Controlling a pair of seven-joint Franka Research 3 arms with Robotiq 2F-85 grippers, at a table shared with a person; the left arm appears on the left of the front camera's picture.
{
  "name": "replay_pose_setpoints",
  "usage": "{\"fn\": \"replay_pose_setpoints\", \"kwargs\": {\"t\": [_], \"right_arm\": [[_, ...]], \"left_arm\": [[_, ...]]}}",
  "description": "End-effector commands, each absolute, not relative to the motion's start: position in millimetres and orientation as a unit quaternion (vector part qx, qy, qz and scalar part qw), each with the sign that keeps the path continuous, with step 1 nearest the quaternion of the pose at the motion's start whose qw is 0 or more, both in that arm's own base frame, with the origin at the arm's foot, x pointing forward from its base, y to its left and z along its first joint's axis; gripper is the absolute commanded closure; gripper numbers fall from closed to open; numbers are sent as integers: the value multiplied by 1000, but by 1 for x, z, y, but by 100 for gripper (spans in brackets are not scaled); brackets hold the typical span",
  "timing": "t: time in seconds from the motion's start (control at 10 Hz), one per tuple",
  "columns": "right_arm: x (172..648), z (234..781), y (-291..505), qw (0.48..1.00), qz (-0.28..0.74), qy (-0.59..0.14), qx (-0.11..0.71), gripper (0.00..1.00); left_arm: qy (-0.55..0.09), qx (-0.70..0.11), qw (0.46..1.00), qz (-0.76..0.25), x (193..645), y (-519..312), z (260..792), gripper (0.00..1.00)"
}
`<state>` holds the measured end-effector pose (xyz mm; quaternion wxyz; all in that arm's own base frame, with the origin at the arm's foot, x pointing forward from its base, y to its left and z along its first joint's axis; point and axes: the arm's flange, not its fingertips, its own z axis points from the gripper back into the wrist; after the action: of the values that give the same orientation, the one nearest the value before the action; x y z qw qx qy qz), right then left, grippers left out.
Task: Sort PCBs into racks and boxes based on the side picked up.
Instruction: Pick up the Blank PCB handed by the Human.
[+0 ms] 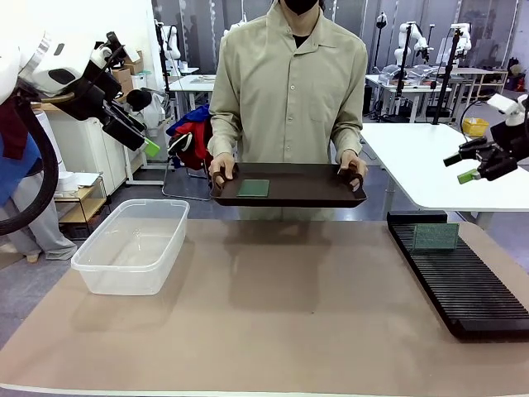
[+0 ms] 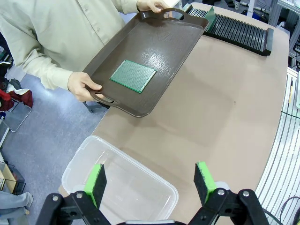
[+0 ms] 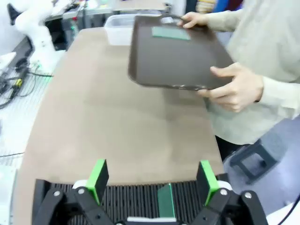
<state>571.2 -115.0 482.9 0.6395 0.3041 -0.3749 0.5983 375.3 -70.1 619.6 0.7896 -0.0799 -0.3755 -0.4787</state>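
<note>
- Your left gripper (image 2: pixel 150 172) is open and empty at the bottom of its wrist view, with the box (image 2: pixel 136 192) showing between its fingers.
- Your right gripper (image 3: pixel 152 177) is open too, with the rack (image 3: pixel 126 201) below it.
- A PCB (image 1: pixel 254 188) lies flat on the tray (image 1: pixel 306 186), which the person (image 1: pixel 289 83) holds at upper centre.
- A second PCB (image 1: pixel 436 236) stands upright at the rack's far end, right of frame.

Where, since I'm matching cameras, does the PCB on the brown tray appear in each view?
Front view: PCB upper centre, on the tray's left part.
Left wrist view: PCB upper left of centre, toward the tray's lower-left end.
Right wrist view: PCB top, right of centre, at tray's far end.
Shared landmark: the brown tray the person holds in both hands.
</note>
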Motion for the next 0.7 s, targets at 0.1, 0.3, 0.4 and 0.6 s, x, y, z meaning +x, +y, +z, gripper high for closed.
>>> {"fn": "replay_pose_setpoints", "kwargs": {"t": [0.1,0.3,0.4,0.6], "right_arm": [[528,530,-84,739,516,-410,138,0],[542,531,-103,694,556,-413,196,0],[542,531,-103,694,556,-413,196,0],[542,531,-103,694,556,-413,196,0]], "left_arm": [[-371,-80,787,-486,375,-68,619,0],[-371,-80,787,-486,375,-68,619,0],[-371,-80,787,-486,375,-68,619,0],[-371,-80,787,-486,375,-68,619,0]]}}
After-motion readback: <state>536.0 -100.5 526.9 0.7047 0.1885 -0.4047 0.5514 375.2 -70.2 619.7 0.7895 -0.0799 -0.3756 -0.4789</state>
